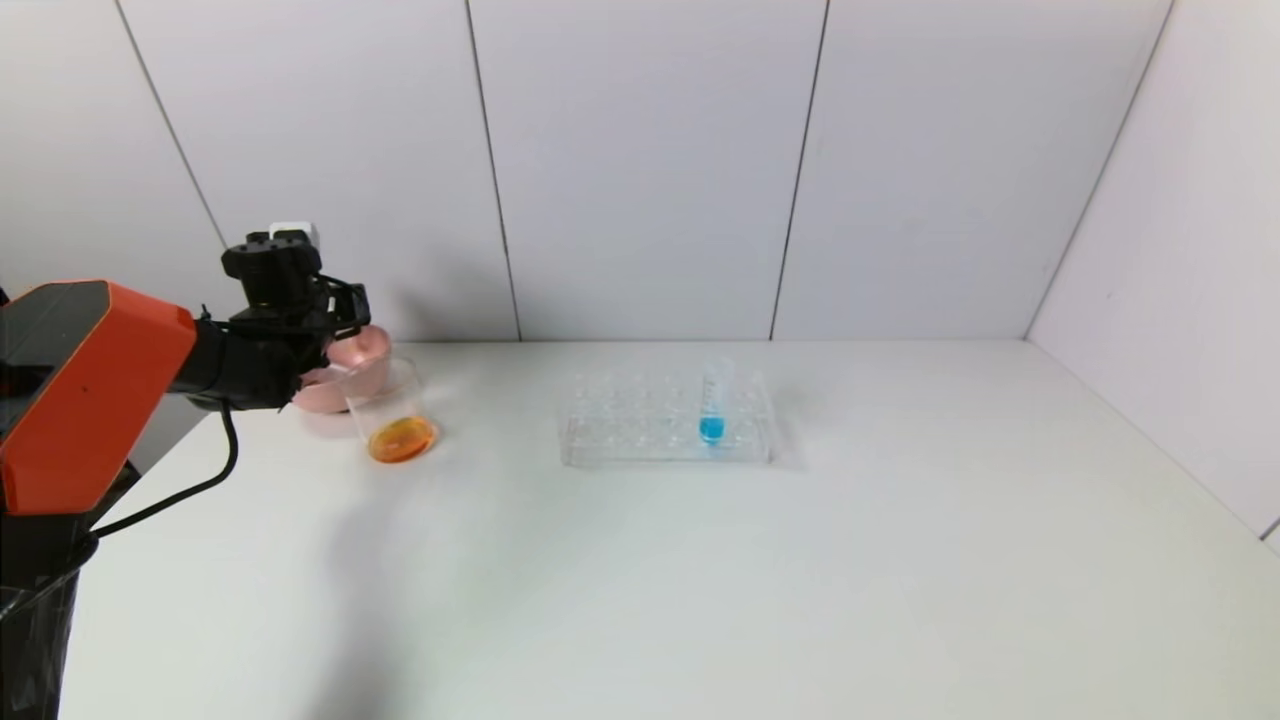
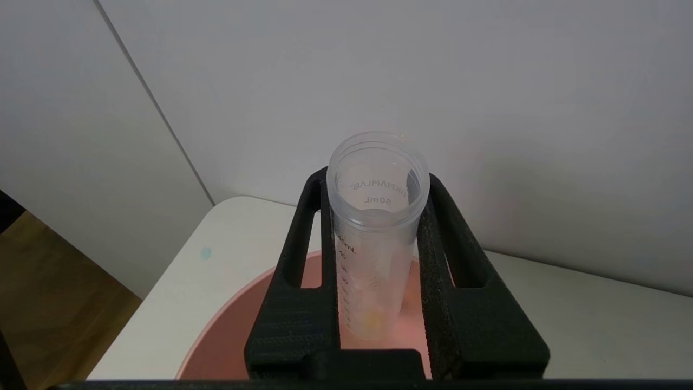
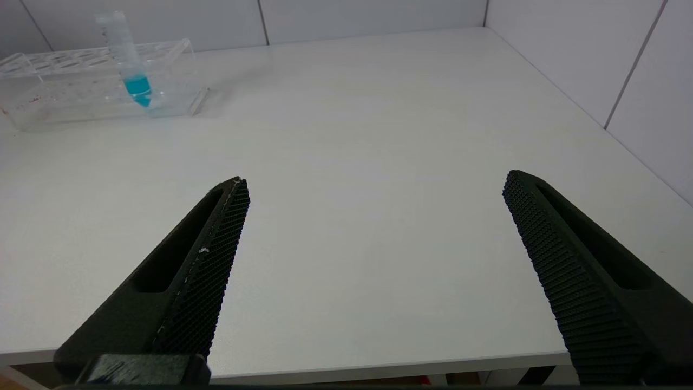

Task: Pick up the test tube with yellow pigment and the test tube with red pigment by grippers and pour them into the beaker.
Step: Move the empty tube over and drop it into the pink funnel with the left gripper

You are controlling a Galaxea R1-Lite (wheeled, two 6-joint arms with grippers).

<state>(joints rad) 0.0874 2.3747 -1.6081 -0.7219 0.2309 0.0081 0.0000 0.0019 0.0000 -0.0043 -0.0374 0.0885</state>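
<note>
On my white bench (image 1: pixel 700 580): a pink bowl (image 1: pixel 362 352) far left, the beaker (image 1: pixel 392 412) of orange liquid just beside it, a clear rack (image 1: pixel 640 425) at centre, well apart.

Left arm (image 1: pixel 90 390): orange-red shell, black joints, trailing black cable (image 1: pixel 190 480); white-grey box (image 1: pixel 293 232) atop black pincer (image 2: pixel 379 254), ribbed pads.

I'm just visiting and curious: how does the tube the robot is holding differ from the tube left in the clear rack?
The held test tube is clamped in the left hand above the pink bowl; the blue tube stands free in the rack.
The held test tube is nearly empty, with faint yellowish residue at its tip; the blue tube holds blue liquid.
Both are clear, slim and marked.
</note>
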